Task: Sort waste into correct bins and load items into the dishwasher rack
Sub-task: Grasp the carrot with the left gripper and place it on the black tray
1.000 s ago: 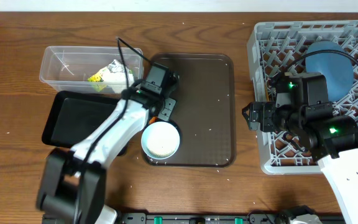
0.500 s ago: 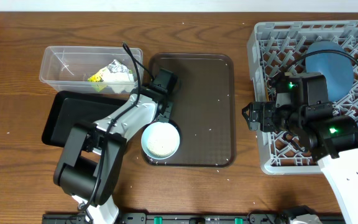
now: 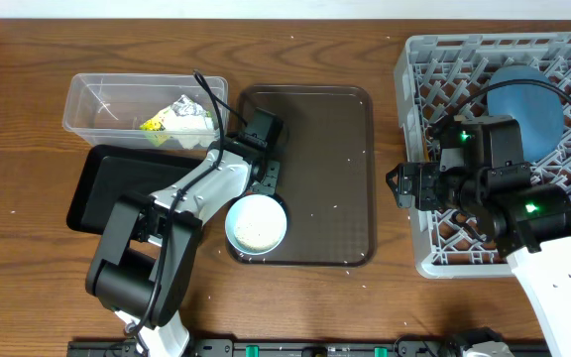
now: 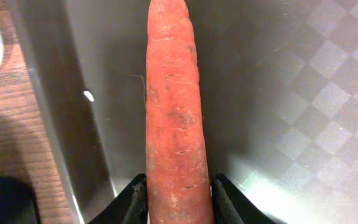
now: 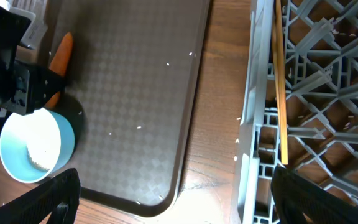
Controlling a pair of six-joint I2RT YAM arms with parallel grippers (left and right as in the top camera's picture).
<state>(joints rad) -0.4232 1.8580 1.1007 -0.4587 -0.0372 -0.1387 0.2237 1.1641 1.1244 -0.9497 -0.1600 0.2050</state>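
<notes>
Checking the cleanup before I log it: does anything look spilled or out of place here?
Yes. Loose white rice is scattered across the brown serving tray, and a few grains lie on the wooden table beside the dishwasher rack.

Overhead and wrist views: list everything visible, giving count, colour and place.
dishwasher rack: one, grey, table's right
plate: one, blue, in rack
chopsticks: count unclear, wooden, in rack
serving tray: one, brown, centre
bowl: one, white inside, pale blue outside, on serving tray
rice: white, in bowl, stray grains on serving tray
carrot: one, orange, over serving tray, gripped
tub: one, clear, far left
tissue: one, white, in tub
wrapper: one, yellow-green, in tub
black tray: one, beside tub
left gripper: black, shut on carrot
right gripper: black, open, at rack's left edge
</notes>
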